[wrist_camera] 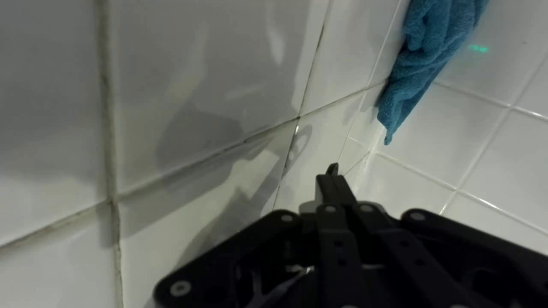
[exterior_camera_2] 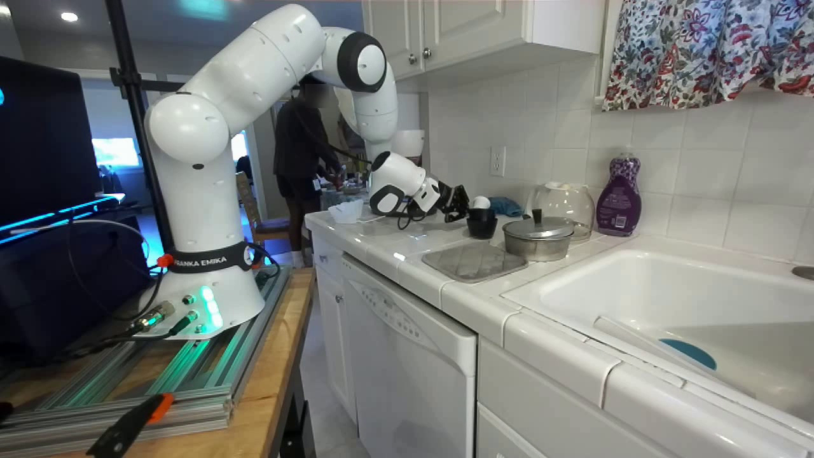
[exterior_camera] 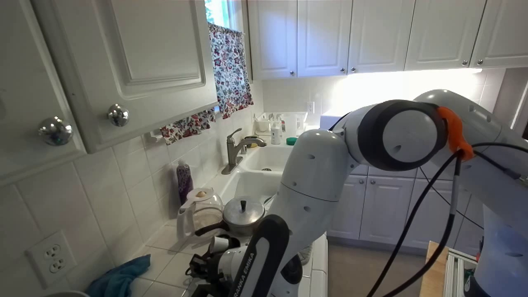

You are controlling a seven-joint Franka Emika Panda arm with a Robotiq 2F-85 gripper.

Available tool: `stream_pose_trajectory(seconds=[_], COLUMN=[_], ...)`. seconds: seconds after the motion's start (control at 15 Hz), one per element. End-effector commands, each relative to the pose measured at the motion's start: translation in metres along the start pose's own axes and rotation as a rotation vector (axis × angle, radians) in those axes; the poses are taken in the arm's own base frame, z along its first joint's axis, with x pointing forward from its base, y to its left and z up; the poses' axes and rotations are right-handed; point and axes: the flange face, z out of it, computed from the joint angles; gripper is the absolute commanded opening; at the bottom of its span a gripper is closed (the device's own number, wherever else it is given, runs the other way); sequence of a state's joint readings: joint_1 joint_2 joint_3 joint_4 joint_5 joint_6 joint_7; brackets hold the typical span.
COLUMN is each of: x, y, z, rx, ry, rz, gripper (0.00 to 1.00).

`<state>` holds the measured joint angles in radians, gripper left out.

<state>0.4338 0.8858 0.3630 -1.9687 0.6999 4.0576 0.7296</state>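
One pincer (wrist_camera: 336,183) holds its tips together near a black cup (exterior_camera_2: 481,227).

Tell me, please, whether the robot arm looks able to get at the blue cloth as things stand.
Probably yes: in the wrist view I see nothing blocking the way from the gripper to the blue cloth. Its jaws are shut, though, so they would likely need to open before grasping.
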Motion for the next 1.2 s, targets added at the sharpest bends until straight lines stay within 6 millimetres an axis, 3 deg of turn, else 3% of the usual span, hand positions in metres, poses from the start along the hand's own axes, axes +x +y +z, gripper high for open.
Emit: stream_pose_trajectory(seconds=[0.0,0.4,0.6,0.67,0.73,1.13], x=[-0.01,-0.053,-0.067,-0.069,-0.071,-0.049], y=[-0.005,-0.009,-0.007,-0.006,-0.004,0.004], z=[-0.003,-0.04,-0.049,-0.051,-0.052,-0.055], rx=[0.023,0.056,0.056,0.055,0.049,0.044], ry=[-0.015,-0.064,-0.08,-0.084,-0.084,-0.001], rz=[0.004,-0.007,-0.009,-0.011,-0.015,0.007], gripper=[0.0,0.0,0.0,0.26,0.27,0.68])
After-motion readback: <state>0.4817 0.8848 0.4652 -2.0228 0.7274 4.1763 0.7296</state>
